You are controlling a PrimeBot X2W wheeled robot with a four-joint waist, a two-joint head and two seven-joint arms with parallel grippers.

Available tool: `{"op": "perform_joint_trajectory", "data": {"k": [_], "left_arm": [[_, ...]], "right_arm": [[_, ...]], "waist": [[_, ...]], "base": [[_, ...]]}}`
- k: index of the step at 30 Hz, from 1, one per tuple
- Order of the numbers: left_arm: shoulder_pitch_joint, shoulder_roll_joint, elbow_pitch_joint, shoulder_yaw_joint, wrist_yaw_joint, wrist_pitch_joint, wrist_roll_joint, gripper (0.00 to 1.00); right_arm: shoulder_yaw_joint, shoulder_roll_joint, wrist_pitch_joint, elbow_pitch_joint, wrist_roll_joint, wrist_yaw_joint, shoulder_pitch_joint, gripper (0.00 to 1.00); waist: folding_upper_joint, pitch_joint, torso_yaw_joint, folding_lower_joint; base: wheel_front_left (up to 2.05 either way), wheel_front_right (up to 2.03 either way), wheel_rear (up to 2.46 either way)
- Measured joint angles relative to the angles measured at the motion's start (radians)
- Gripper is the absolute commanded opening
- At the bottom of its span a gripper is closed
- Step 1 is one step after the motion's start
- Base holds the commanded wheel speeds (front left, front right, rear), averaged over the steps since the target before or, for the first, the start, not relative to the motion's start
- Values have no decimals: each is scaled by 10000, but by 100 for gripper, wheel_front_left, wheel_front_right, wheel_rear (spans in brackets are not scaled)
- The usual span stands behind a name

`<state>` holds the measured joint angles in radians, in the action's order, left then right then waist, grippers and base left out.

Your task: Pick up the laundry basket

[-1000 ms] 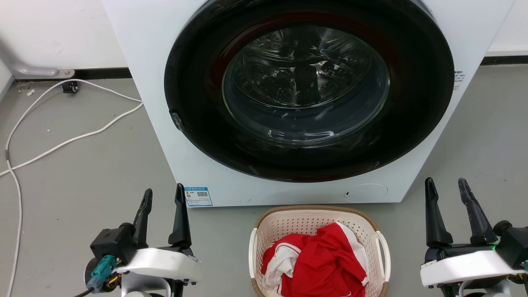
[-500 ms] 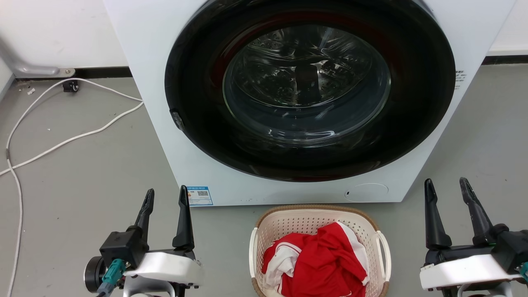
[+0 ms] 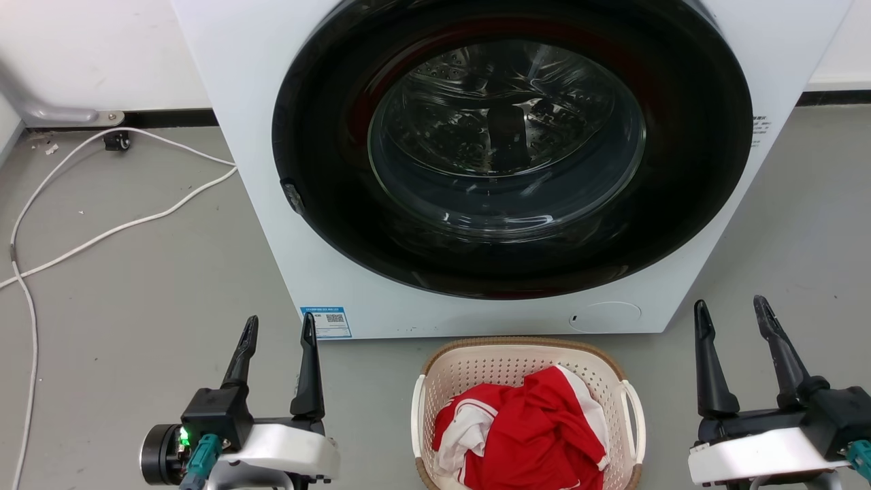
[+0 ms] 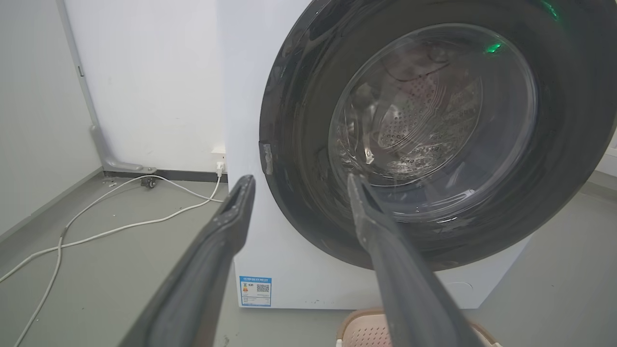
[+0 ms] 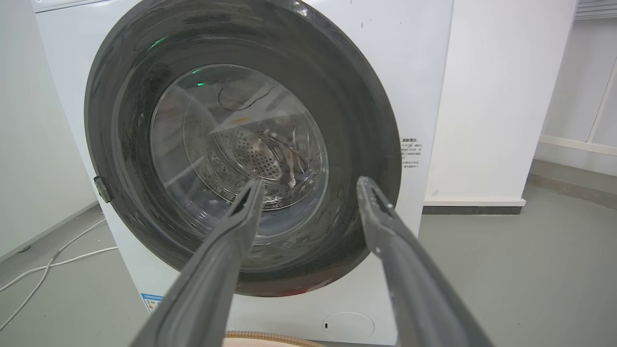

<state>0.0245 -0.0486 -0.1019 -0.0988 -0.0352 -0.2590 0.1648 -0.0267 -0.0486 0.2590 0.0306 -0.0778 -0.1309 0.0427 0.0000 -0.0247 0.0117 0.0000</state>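
The laundry basket (image 3: 476, 373) sits on the grey floor (image 3: 136, 292) right in front of the washing machine (image 3: 265, 204), below its round dark door (image 3: 320, 136), with its far rim close to the machine's base. A red and white garment (image 3: 531, 435) is heaped inside it. The left gripper (image 3: 281, 320) hovers before the machine's lower left corner, by the blue label (image 3: 326, 322), fingers spread and holding nothing. The right gripper (image 3: 729, 303) hangs off the machine's lower right corner, fingers likewise parted and empty. Neither touches the basket. A white cable (image 3: 102, 235) trails over the floor left of the machine.
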Motion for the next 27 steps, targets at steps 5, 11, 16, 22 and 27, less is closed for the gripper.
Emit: {"op": "perform_joint_trajectory", "data": {"k": [5,11,16,22,27], "left_arm": [[-3,-2,-67,-2,-2,-40,-75,100],[-17,-2,-115,4,-2,-40,-25,100],[-34,-2,-155,12,-2,-40,-25,100],[-37,-2,-178,13,-4,-40,-31,100],[-38,-2,-182,27,0,-40,-40,100]], "right_arm": [[4,0,44,-42,-19,0,34,100],[13,0,46,-132,-121,0,43,100],[6,0,44,-180,-230,0,45,100],[23,0,44,-201,-261,0,45,100],[46,0,46,-209,-259,0,45,100]], "waist": [[0,4,-5,0],[0,10,-9,0],[0,11,2,0],[0,11,4,0],[0,-26,-23,0]], "base": [[0,0,0],[0,0,0],[0,0,0],[0,0,0],[0,0,0]]}}
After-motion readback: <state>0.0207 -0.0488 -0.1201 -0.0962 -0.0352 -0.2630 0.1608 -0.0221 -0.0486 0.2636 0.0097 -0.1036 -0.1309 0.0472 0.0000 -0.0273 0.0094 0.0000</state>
